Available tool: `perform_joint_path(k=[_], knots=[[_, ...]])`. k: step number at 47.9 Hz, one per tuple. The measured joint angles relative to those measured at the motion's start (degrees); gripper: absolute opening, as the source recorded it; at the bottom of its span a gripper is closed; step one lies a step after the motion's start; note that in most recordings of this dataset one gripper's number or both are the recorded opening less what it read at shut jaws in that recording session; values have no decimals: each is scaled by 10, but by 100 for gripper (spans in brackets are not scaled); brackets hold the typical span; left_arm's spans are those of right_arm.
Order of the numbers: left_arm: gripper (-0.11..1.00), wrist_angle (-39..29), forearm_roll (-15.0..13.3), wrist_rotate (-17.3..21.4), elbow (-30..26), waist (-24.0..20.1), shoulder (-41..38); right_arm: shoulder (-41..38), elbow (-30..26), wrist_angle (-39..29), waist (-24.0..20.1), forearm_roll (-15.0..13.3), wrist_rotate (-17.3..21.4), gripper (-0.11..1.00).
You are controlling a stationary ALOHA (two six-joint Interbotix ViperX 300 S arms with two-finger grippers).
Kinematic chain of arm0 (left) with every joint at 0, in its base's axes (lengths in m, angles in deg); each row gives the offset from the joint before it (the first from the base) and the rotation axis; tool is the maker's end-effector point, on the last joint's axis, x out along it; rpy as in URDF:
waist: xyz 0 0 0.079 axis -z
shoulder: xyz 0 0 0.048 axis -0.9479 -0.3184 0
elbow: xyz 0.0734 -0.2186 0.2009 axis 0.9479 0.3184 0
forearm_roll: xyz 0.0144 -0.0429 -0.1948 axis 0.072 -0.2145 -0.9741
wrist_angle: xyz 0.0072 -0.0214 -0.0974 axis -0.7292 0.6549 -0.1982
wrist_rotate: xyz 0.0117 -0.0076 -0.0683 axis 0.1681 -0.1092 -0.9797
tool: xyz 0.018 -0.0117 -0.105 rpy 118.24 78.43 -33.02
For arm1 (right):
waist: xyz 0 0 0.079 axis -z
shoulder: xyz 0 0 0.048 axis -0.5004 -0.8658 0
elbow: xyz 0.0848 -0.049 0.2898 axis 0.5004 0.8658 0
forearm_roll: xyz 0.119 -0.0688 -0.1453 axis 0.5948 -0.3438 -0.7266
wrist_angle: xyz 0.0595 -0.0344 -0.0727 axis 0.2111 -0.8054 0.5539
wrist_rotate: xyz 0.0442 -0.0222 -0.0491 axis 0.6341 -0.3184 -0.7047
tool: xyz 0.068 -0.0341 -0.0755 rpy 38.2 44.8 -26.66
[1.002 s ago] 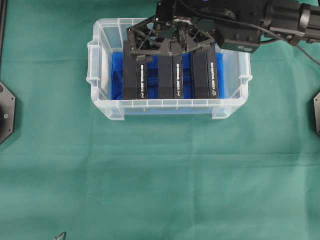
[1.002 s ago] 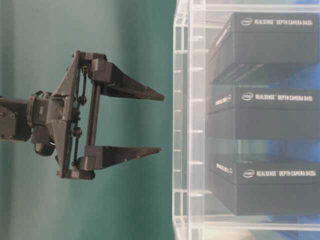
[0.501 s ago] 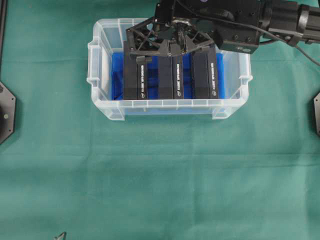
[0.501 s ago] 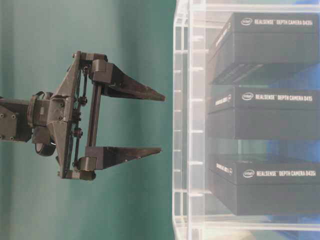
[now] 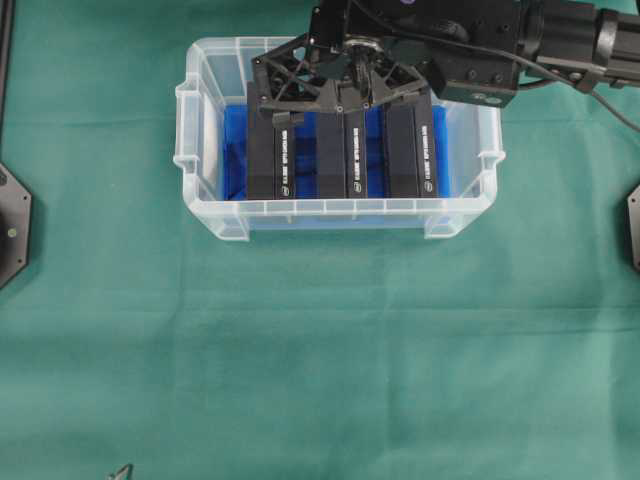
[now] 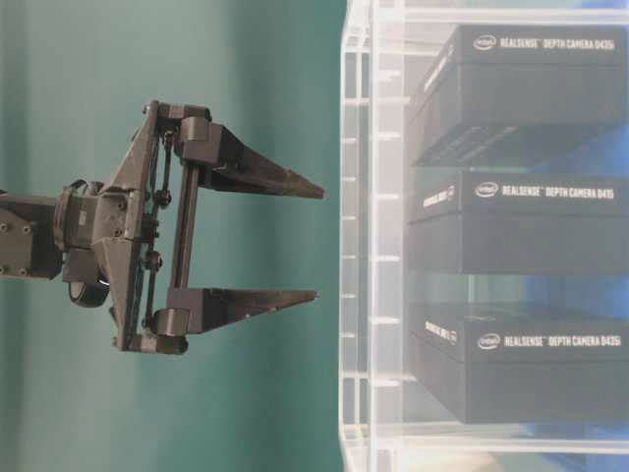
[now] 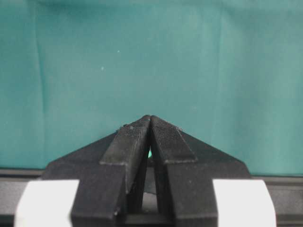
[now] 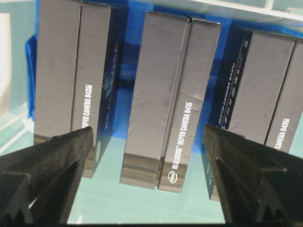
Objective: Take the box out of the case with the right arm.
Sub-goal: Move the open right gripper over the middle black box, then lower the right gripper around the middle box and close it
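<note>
while my right gripper [image 5: 343,100] is hanging over the case [image 5: 200,150] with its jaws spread wide and holding nothing, i am lining it up on the middle box [image 8: 165,99], which is standing on edge between two others on the blue lining. i am judging each finger should be dropping into a gap beside it. my left gripper [image 7: 150,124] is sitting pressed together, away from the case.
</note>
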Motion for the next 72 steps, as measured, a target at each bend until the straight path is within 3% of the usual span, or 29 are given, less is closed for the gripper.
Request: perform_joint_path(k=[47,59,72], knots=[[0,-1,0,0,0,0,0,-9,1,0,0,-6,-1,93],[0,0,0,0,0,0,-1,-9,38,17,0,-5,0,93],[0,-1,0,0,0,0,-1,-9,104,104,3,-3,4,93]])
